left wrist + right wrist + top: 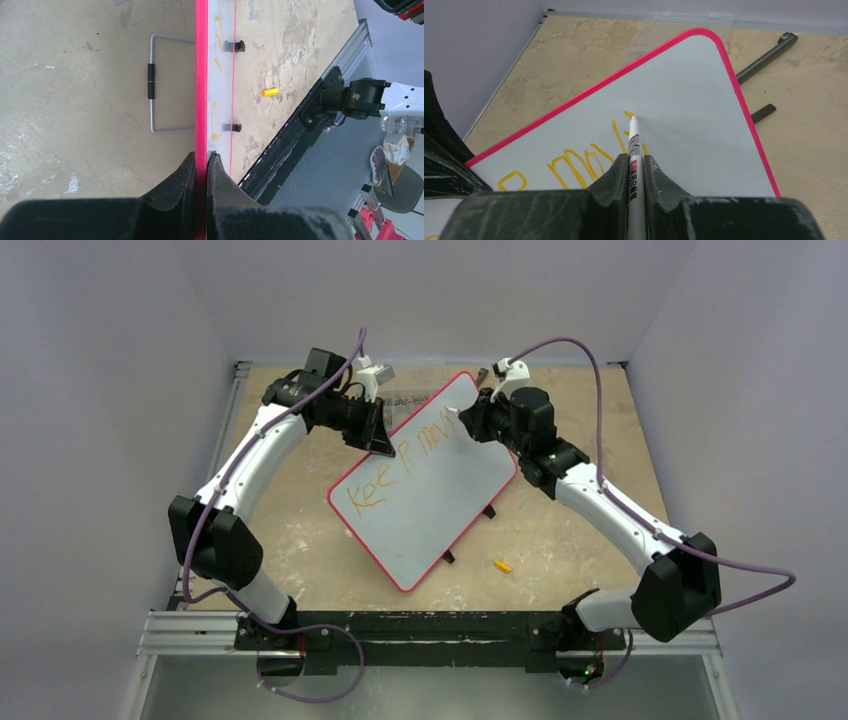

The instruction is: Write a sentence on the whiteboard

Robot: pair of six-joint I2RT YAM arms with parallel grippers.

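The whiteboard (430, 495) sits tilted on the table (570, 530), right between the two tools. Its long red edge is pinched in the left tool (201, 156), which is clamped on it with one finger on each face. The right tool (636, 159) is closed tight around a marker (632, 131). The marker's tip looks to be touching the board just ahead of that tool's fingers, at the end of the orange sentence (574, 167). That reads something like "Keep mov" plus one more stroke, so I'd call it roughly halfway.

Handling-wise, the board looks thin, light and stiff with a slick face, so my guess is it skates or rocks under pen pressure if nothing holds it. The edge is the sane place to grab, away from the lettering, since fresh ink probably smears.

There's also a small yellow piece (502, 565) on the table, well apart from both tools.
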